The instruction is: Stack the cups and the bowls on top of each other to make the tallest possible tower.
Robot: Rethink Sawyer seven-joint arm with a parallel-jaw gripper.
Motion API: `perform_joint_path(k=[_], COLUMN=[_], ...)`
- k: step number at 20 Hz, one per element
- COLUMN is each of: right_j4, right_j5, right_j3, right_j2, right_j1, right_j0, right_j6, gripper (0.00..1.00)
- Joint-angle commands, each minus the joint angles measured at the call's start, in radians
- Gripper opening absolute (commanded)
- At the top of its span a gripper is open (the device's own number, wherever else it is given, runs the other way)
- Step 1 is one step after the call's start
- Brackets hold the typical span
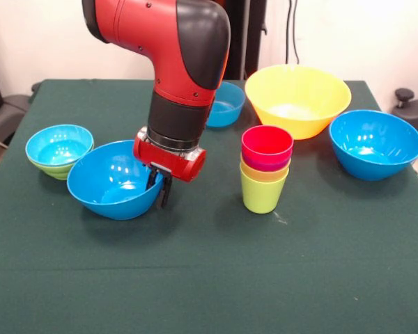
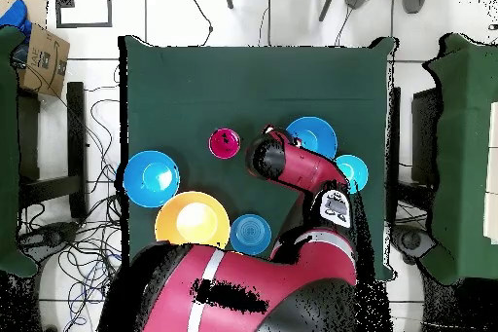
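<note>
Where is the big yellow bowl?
In the front view, the big yellow bowl sits at the back right, behind the cup stack.

Partly hidden behind the red arm (image 1: 168, 62) at frame centre: a small blue bowl (image 1: 228, 104); gripper (image 1: 160, 186) tips overlapping the large blue bowl (image 1: 111, 182), grip state unreadable; overhead, arm covering that bowl's near edge.
</note>
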Motion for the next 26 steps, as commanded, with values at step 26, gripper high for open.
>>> perform_joint_path(k=[26], right_j4=[-0.034], right_j5=[0.227], right_j3=[0.046], right_j2=[0.037], right_j1=[-0.083], right_j0=[0.044], right_j6=[0.073], gripper=[0.0])
